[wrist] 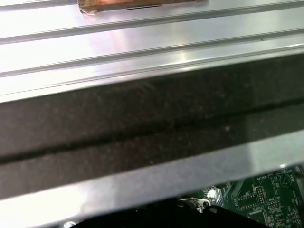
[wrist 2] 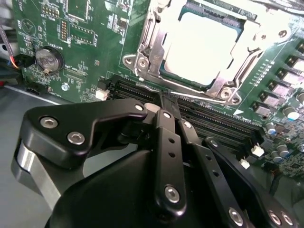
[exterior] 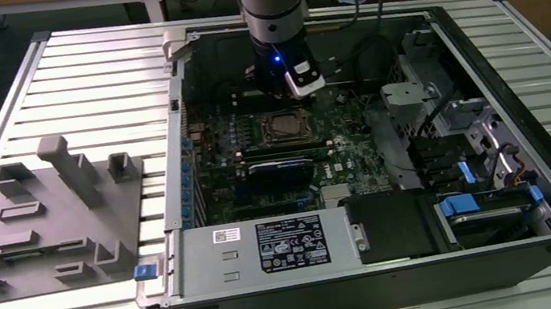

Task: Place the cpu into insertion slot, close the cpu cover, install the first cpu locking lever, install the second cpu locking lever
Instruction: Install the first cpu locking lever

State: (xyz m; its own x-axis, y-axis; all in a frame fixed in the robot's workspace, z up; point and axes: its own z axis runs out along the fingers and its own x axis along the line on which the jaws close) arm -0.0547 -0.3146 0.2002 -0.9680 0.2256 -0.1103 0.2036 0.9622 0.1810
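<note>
The table (exterior: pixel 80 68) carries the open computer case (exterior: pixel 403 286). At the exterior view's upper centre hangs the gripper (exterior: pixel 298 85), fingers (wrist 2: pixel 167 128) together and empty, near the cpu cover (wrist 2: pixel 147 52), which lies down over the seated cpu (wrist 2: pixel 204 42). We judge the first lever is not in hand, and it calls for fine contact.

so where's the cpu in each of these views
Exterior view: the cpu is the square inside the socket at the middle of the green motherboard.
Second wrist view: the cpu is the bright silver square framed by the cpu cover.
First wrist view: a corner of the motherboard beyond the dark case wall.
Shared landmark: the motherboard.
</note>
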